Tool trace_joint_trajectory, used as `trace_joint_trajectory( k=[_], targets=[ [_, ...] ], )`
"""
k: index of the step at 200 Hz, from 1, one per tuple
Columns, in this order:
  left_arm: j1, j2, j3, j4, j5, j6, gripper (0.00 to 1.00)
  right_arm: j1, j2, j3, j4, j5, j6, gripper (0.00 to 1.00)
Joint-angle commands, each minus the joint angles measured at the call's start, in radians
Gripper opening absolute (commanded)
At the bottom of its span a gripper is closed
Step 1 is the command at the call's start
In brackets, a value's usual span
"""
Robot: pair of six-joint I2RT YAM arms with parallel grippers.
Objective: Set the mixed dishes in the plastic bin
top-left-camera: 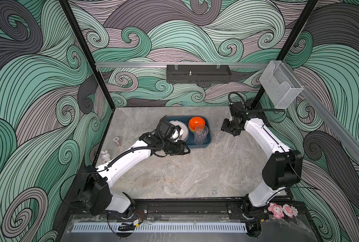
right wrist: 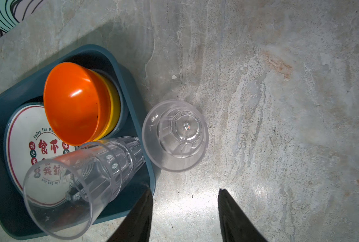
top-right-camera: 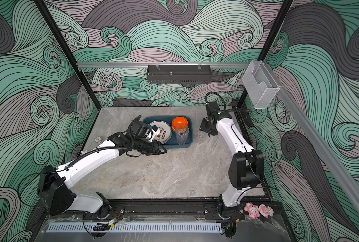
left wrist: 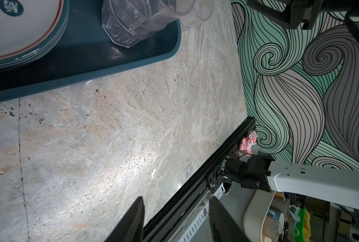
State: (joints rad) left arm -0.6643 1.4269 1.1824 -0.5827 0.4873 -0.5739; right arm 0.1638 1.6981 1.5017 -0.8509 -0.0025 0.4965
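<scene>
The right pincer (right wrist: 185, 215) is released: in its wrist view the two dark fingers stand apart over bare worktop (right wrist: 279, 125), with nothing between them. Near the fingers, a loose tumbler (right wrist: 175, 134) stands on the worktop, just beside the bin (right wrist: 151, 174) but outside its wall; whether it touches the wall cannot be told. In a top view this pincer (top-left-camera: 227, 128) hangs to the right of the bin (top-left-camera: 208, 144), apart from it.

The left pincer (left wrist: 177, 222) is also released and grasps nothing; its fingers are spread over the worktop. In a top view it (top-right-camera: 163, 149) sits low by the bin's near left corner, outside the rim.

Inside the bin, the plates (right wrist: 27, 134) lie stacked on the left side, white with a dark rim and red and black characters. The bowls (right wrist: 73, 102) sit nested in the far right corner, orange on top with yellow showing beneath. A stack of nested tumblers stands in the near right corner, just beside the bowls.

Well to the left, a rabbit (top-left-camera: 105, 156) stands at the worktop's edge.
</scene>
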Motion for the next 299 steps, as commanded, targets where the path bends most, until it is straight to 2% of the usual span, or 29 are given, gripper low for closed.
trace_joint_trajectory(
  k=[1, 52, 115, 201, 299],
  targets=[
    [-0.010, 0.028, 0.033, -0.015, 0.000, 0.026, 0.52, -0.021, 0.031, -0.012, 0.025, -0.024, 0.021, 0.53],
    [-0.013, 0.030, 0.021, -0.016, -0.012, 0.023, 0.52, -0.052, 0.105, 0.014, 0.028, -0.043, 0.036, 0.53],
    [-0.014, 0.043, 0.009, -0.014, -0.022, 0.016, 0.52, -0.066, 0.177, 0.025, 0.037, -0.057, 0.048, 0.46],
    [-0.012, 0.044, -0.003, -0.019, -0.035, 0.016, 0.51, -0.073, 0.231, 0.009, 0.055, -0.076, 0.049, 0.26],
    [-0.012, 0.023, -0.031, -0.019, -0.041, 0.016, 0.51, -0.074, 0.196, -0.033, 0.055, -0.048, 0.019, 0.01]
  ],
)
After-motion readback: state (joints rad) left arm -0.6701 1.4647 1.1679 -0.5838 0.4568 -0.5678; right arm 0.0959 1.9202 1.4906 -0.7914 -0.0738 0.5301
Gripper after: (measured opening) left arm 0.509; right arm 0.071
